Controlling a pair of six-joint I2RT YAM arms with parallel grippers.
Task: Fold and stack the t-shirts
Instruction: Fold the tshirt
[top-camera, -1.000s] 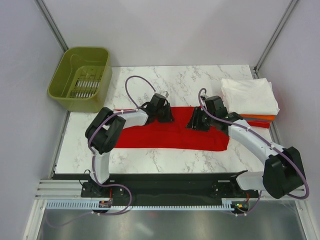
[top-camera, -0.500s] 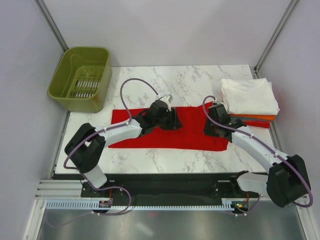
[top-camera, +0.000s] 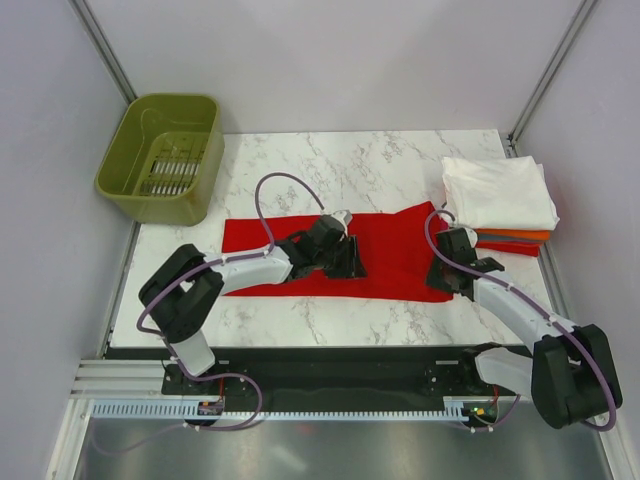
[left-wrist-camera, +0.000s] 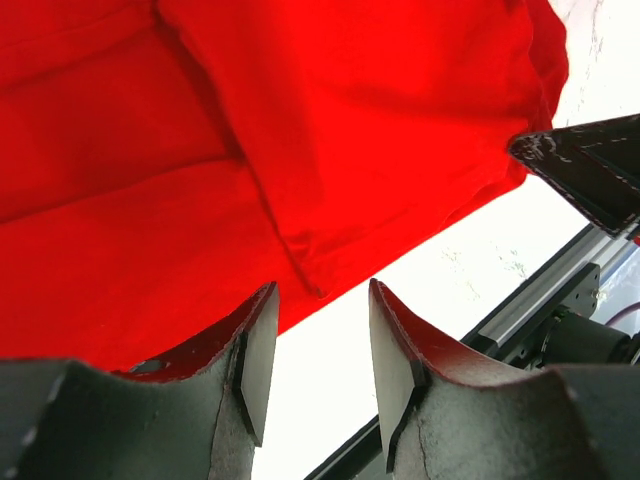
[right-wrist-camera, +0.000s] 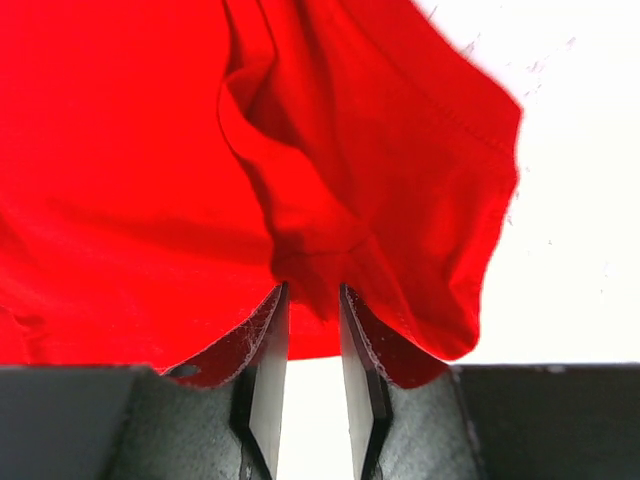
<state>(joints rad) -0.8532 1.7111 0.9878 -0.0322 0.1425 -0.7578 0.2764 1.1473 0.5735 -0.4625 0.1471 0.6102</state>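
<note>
**Red shirt spread flat, right corner not yet pinched**

The marble worktop (top-camera: 300, 320) fills mid-frame. The red t-shirt (top-camera: 390, 245) lies spread across its centre, its right end beside the folded stack (top-camera: 498, 190), which is white on top. My left tool (left-wrist-camera: 322, 350) hangs open at the shirt's lower edge, gripping nothing. My right tool (right-wrist-camera: 312, 320) is closing over the shirt's lower-right corner.

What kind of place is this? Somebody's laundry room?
Probably a robot test booth, not a home: the left arm and right arm are bolted to a metal rail, plain walls with metal posts close in the table, and a red t-shirt lies spread for folding.
</note>
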